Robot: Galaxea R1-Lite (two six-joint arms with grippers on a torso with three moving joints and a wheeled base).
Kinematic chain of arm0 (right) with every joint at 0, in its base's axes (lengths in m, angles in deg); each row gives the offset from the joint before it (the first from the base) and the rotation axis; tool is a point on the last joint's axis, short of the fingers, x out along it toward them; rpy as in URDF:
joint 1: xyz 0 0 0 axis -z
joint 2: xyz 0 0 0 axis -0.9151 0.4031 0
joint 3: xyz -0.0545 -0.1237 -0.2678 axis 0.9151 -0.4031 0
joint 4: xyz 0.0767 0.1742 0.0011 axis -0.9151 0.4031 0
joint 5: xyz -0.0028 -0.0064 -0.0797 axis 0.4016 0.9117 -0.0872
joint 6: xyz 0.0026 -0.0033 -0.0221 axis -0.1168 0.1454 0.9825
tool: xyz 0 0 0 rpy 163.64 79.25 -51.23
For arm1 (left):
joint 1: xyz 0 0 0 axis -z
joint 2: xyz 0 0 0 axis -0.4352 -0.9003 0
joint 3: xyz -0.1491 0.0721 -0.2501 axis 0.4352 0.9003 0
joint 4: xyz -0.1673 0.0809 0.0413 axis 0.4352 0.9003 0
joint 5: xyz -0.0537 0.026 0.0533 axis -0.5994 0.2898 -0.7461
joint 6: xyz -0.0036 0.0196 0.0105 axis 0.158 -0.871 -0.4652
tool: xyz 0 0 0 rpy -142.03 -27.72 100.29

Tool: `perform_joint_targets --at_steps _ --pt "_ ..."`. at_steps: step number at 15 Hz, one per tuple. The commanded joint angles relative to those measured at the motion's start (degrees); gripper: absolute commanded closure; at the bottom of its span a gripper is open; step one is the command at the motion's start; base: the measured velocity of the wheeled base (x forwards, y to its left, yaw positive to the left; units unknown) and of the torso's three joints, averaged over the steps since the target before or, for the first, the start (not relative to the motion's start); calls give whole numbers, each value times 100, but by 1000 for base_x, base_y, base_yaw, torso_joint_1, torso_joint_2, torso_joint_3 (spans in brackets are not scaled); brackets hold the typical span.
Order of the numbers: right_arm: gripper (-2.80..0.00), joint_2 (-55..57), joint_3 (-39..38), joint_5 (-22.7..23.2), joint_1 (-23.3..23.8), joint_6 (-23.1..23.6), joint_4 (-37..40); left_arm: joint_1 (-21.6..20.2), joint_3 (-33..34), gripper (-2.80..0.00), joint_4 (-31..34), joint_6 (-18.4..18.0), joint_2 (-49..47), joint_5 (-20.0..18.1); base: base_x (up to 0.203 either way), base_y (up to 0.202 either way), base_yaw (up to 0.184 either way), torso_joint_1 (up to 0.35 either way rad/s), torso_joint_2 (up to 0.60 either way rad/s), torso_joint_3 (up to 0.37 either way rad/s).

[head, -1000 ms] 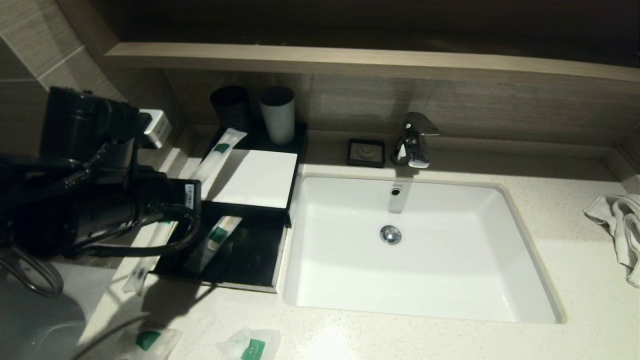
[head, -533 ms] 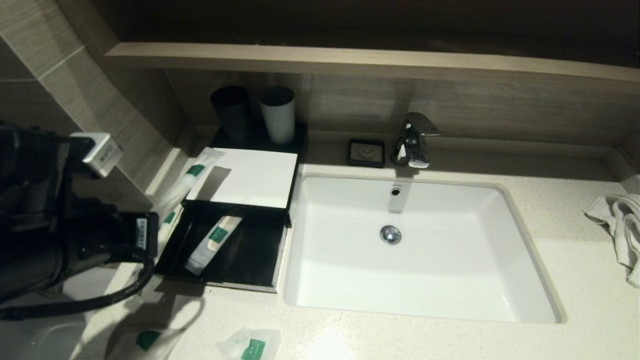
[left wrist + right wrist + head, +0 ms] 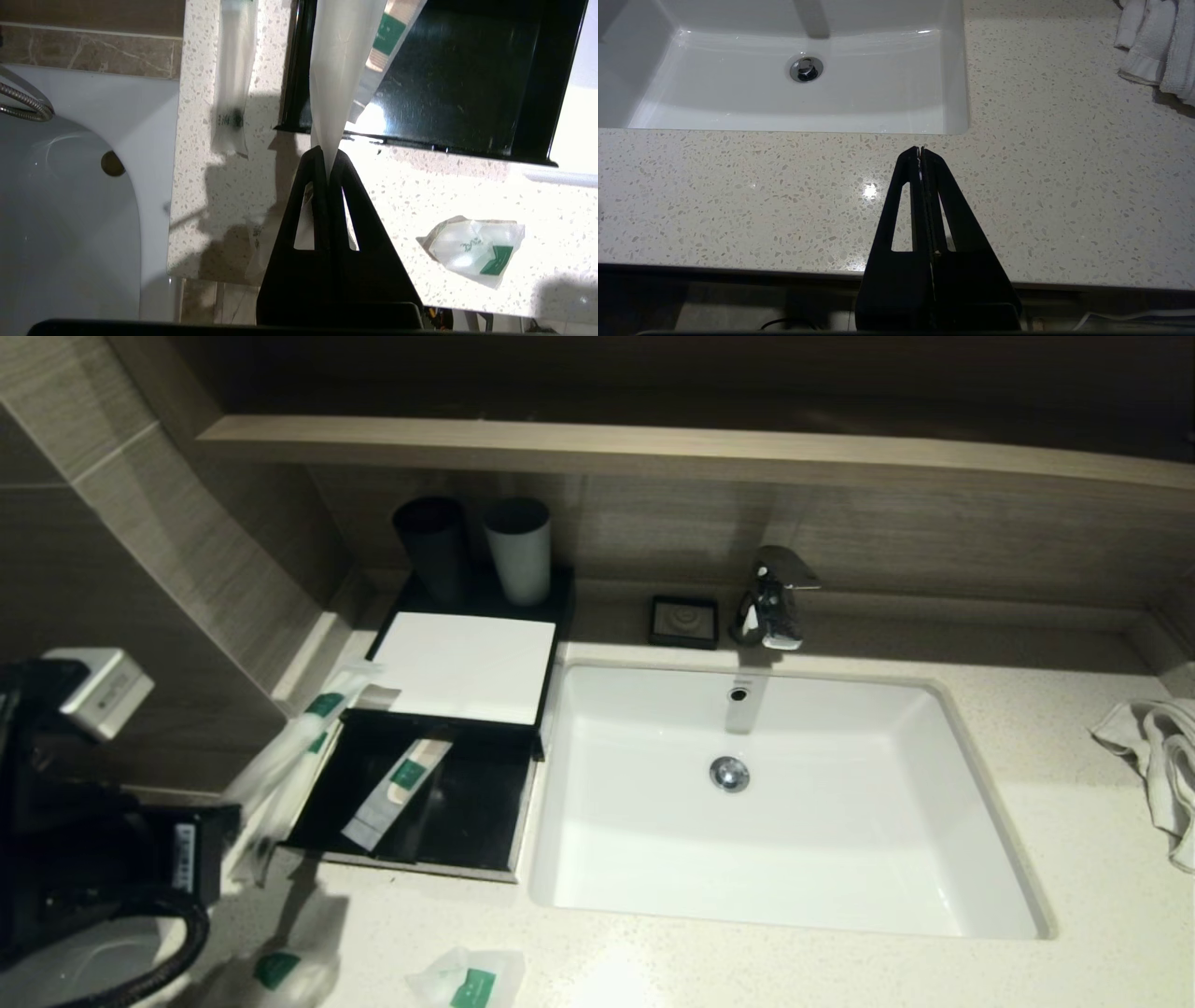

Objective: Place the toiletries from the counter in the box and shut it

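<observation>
My left tool (image 3: 328, 154) was clamped on a long packet (image 3: 343, 65) just left of the box (image 3: 464, 667). One packet (image 3: 397, 791) lay in its open drawer; another (image 3: 233, 79) and two pouches (image 3: 467, 980) remained on the counter (image 3: 1074, 859). My right tool (image 3: 920, 150), closed and empty, idled above the near counter. The left pouch was blurred.

Our left pincer (image 3: 329, 156) is pinched tight on a thin packet (image 3: 338, 70), arm low at our left; our right pincer (image 3: 920, 151) hangs closed, parked.

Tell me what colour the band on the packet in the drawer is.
Green, on the packet lying in the box's drawer; clearest in the head view.
</observation>
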Motion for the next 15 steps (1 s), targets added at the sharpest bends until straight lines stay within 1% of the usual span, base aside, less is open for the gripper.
perform_joint_targets --at_steps 1,4,8,10,13,15 --pt "0 9 0 -5 0 0 0 8 106 0 34 14 96 -34 0 0 0 0 0 0" --pt "0 4 0 -5 0 0 0 8 149 0 166 14 43 -192 0 0 0 0 0 0" --pt "0 8 0 -5 0 0 0 8 150 0 292 14 32 -201 0 0 0 0 0 0" --pt "0 9 -2 -1 0 0 0 8 151 0 501 7 150 -225 0 0 0 0 0 0" --pt "0 0 0 3 0 0 0 8 167 0 912 22 386 -385 0 0 0 0 0 0" --pt "0 8 -7 -1 0 0 0 -1 167 0 930 93 333 -377 0 0 0 0 0 0"
